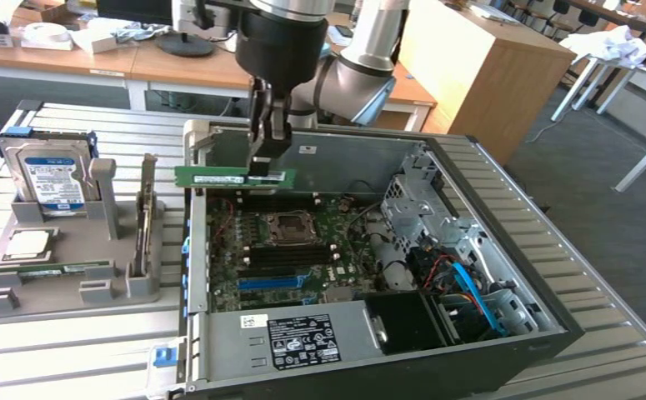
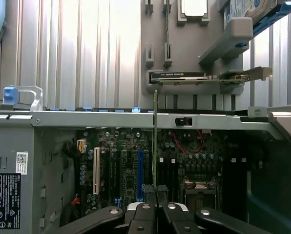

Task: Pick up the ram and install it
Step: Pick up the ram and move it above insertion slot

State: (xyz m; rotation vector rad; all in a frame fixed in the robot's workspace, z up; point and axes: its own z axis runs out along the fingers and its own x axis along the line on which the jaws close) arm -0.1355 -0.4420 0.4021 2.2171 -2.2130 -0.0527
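The open computer case (image 1: 501, 357) lies on its side on the slatted metal table (image 1: 78, 367). It holds one motherboard (image 1: 289, 258) and one power supply (image 1: 300, 337). Just beside it, on the exterior view's left, is one grey holder tray (image 1: 45, 296). The tray carries one blue-labelled hard drive (image 1: 47, 179) standing upright, one expansion card (image 1: 145, 217) on edge, one square processor (image 1: 28, 243) lying flat and one thin green strip (image 1: 50, 268). The gripper (image 1: 262, 171) is clenched on the ram (image 1: 217, 177), which it holds level in the air over the motherboard.
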